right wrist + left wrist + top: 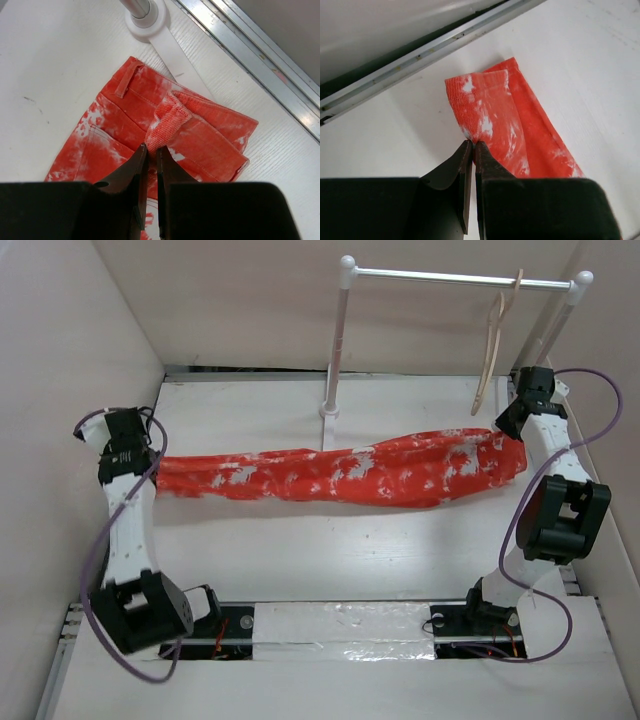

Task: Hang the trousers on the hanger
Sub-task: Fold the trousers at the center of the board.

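Top external shows the trousers (350, 472) stretched left to right above the table (300, 550), left gripper (472, 146) clamped on a leg hem, right gripper (150, 149) clamped on the waistband near the far-right hanger (492, 350), so I can hold them taut.

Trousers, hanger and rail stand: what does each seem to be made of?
The soft orange-red trousers with white blotches: woven cloth, likely cotton corduroy or twill; matte, fine ribs show at the hem. The thin pale beige hanger: looks like unpainted wood, though too small to rule out plastic. The white two-post rail stand: smooth painted or plastic posts, with a shiny, probably metal, crossbar.
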### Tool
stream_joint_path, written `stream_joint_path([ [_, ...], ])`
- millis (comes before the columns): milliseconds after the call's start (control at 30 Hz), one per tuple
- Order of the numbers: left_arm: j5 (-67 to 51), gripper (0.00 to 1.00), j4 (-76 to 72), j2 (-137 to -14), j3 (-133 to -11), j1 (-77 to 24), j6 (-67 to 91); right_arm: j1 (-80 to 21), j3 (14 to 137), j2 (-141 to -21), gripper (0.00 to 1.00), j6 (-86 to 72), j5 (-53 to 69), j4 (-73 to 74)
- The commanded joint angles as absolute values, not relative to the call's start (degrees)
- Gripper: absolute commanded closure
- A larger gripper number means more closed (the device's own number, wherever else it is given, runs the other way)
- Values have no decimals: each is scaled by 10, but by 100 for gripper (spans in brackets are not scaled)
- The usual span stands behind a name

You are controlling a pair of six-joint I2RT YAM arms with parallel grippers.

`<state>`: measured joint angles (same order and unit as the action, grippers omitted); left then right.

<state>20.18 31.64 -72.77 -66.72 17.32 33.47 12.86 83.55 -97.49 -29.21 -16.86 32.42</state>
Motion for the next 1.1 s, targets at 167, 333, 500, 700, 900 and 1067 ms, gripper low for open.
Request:
stream_joint_path([
  [167,277,100,404,-575,-617,199,277,145,854,-966,100,-308,-170,277],
  [333,226,100,387,-601,-615,204,279,145,858,-977,100,-314,-157,278],
  [500,200,100,368,-702,-642,204,286,134,867,-991,100,-310,-174,272],
  [700,190,100,353,-811,-689,204,275,134,892,-1021,100,-298,-197,267],
  [900,187,99,330,-887,-739,204,272,134,928,-1041,100,-285,-214,265],
  [1067,198,100,334,-939,-794,183,279,134,946,-1055,100,-279,-215,262],
])
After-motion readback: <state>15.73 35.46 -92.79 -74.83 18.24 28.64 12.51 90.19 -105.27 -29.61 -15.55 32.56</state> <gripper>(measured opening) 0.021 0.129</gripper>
